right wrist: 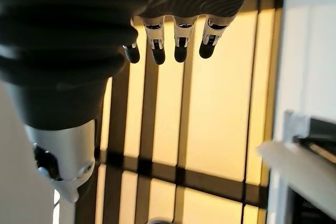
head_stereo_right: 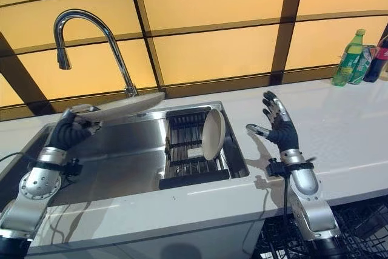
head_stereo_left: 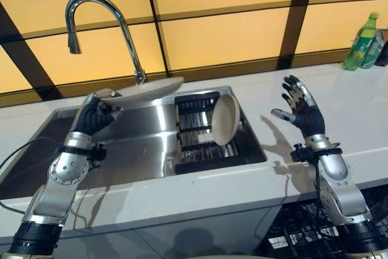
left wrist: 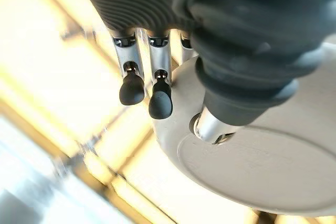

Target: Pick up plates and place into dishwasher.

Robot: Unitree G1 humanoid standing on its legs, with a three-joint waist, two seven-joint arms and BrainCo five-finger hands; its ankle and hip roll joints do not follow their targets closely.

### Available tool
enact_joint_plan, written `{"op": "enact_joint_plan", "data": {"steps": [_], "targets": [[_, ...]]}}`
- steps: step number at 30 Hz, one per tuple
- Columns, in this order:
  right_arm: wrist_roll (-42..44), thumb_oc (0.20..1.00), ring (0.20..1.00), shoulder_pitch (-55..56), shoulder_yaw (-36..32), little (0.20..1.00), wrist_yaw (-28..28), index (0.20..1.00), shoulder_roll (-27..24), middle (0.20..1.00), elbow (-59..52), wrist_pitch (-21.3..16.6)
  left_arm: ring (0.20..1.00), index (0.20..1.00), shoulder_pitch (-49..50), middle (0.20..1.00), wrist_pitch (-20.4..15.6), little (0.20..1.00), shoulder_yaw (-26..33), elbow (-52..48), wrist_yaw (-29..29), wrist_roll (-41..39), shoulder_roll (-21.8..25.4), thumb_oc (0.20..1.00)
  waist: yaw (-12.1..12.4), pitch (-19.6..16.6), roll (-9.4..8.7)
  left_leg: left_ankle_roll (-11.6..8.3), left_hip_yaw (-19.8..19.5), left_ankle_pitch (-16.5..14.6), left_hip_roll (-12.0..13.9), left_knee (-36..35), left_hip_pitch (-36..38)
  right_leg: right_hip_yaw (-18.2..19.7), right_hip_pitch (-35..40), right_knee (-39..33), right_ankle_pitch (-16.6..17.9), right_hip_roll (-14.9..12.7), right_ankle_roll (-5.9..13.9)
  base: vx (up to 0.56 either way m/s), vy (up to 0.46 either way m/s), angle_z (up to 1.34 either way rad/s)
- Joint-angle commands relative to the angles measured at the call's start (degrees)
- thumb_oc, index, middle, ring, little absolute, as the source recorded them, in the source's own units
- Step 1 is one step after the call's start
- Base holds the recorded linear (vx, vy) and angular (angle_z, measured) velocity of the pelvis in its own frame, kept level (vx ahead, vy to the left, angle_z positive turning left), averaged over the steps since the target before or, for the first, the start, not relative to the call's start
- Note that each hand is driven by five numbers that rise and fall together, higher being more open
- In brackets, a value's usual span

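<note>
While above the sink [head_stereo_left: 121,150], plate [head_stereo_left: 151,91] in left hand [head_stereo_left: 97,115].

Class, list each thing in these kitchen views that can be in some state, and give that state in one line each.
Left hand: shut on the rim of a plate.
Held plate: lifted, roughly level above the sink.
Second plate: standing on edge in the rack.
Rack: sitting in the sink, holding one plate.
Right hand: open, raised above the counter, holding nothing.
Faucet: no water visible.
Green bottle: upright, capped.

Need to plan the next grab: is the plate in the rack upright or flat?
Upright: the plate stands on edge in the black rack in the sink.
</note>
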Motion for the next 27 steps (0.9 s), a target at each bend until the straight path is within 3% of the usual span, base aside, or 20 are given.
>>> {"op": "enact_joint_plan", "data": {"steps": [1, 8, 19, 27], "targets": [[-0.9, 1.000, 1.000, -7.3, 1.2, 1.000, 4.5, 1.000, -2.2, 1.000, -4.8, -4.6, 0.200, 0.200, -8.9, 0.200, -1.5, 0.200, -2.2, -2.9, -11.2, -9.8, 1.6, 0.200, 0.8, -0.4, -0.73, 5.03, -0.5, -2.0, -6.2, 0.4, -1.1, -2.2, -0.1, 0.5, -2.0, 5.5, -3.44, -0.04, -0.042, 0.00], [1.2, 1.000, 1.000, -11.4, 5.4, 1.000, 8.8, 1.000, -5.5, 1.000, -4.8, -3.2, 0.200, 0.200, -12.9, 0.200, 0.4, 0.200, -5.7, -2.0, -20.3, -16.4, 3.2, 0.200, 1.2, -1.5, -1.20, 4.92, -0.6, -2.1, -6.1, 0.4, -1.0, -2.5, 0.1, 0.5, -2.1, 5.8, -3.60, -0.02, -0.025, 0.01], [7.5, 1.000, 1.000, -15.7, 14.6, 1.000, 27.2, 1.000, -8.1, 1.000, -9.0, 4.4, 0.200, 0.200, -16.0, 0.200, 3.0, 0.200, -10.0, -2.2, -24.9, -19.2, 3.8, 0.200, 1.7, -2.3, -2.01, 5.03, -0.5, -1.9, -6.1, 0.4, -1.3, -2.5, 0.0, 0.5, -2.2, 5.9, -3.75, 0.00, 0.000, 0.00], [11.7, 1.000, 1.000, -17.2, 18.3, 1.000, 30.2, 1.000, -9.0, 1.000, -10.4, 5.9, 0.200, 0.200, -16.1, 0.200, 3.7, 0.200, -11.2, -2.9, -23.8, -21.3, 4.8, 0.200, 2.1, -2.3, -2.64, 5.17, -0.6, -1.9, -6.0, 0.4, -1.3, -2.7, 0.2, 0.5, -2.1, 5.9, -3.85, 0.01, -0.002, 0.02]]}}
